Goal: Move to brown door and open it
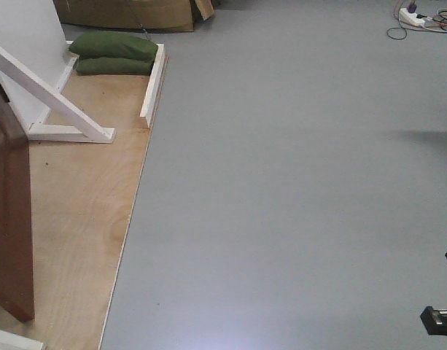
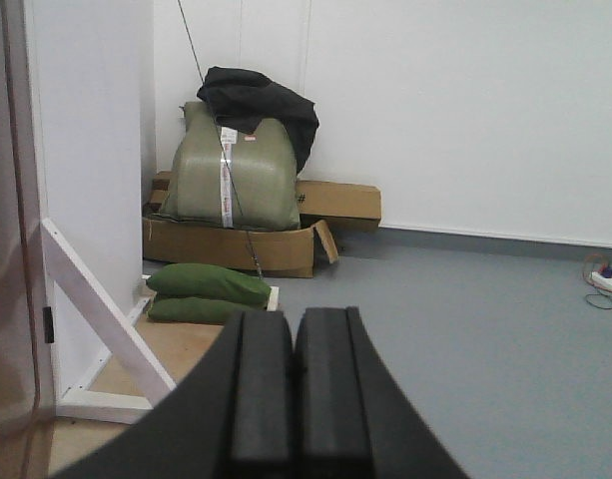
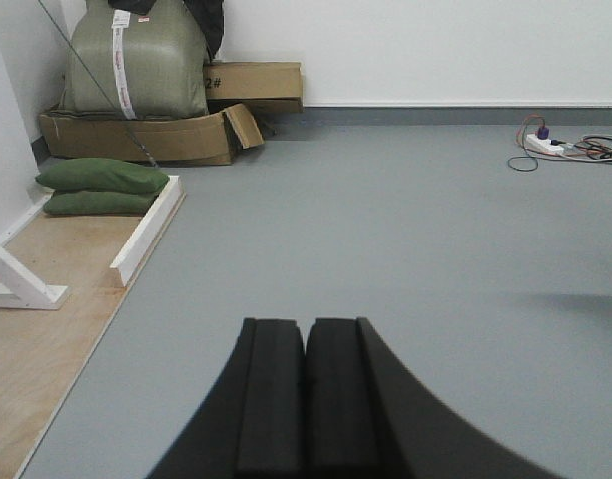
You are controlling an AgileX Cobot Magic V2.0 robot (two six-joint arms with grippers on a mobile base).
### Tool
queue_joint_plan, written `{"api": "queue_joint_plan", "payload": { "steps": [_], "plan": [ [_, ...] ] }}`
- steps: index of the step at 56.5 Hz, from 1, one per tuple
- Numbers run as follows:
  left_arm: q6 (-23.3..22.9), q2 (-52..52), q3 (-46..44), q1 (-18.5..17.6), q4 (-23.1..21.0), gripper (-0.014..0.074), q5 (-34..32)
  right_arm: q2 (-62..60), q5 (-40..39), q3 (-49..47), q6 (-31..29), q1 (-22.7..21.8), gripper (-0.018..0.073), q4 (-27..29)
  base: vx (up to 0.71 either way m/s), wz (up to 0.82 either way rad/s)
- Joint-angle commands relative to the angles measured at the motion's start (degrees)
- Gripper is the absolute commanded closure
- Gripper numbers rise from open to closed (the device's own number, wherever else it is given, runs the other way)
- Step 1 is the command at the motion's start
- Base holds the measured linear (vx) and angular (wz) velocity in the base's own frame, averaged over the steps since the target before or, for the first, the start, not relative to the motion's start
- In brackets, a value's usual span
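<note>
Your left gripper (image 2: 294,344) and right gripper (image 3: 306,349) each have their pads pressed together on nothing. Nearest on your left, the brown door (image 1: 8,219) stands over the plywood floor (image 1: 84,219), glossy and reddish-brown. Beyond it slants a white brace (image 1: 52,98), then the green sandbags (image 1: 114,47).
</note>
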Motion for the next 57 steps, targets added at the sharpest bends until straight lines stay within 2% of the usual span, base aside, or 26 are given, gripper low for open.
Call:
{"api": "queue_joint_plan", "payload": {
  "steps": [1,25,57],
  "plan": [
    [-0.1,-0.2,-1.0,0.0,-0.1,0.0603,-4.7,-0.5,-4.7,0.3,-0.3,-0.1,0.0559,-0.1,0.33,-0.01],
    [-0.1,-0.2,-1.0,0.0,-0.1,0.0603,-4.7,-0.5,-4.7,0.3,-0.3,-0.1,0.0559,-0.1,0.26,-0.03],
    [-0.1,-0.2,-1.0,0.0,-0.1,0.0603,-4.7,-0.5,-4.7,0.3,-0.3,-0.1,0.0559,-0.1,0.05,-0.02]
  ]
}}
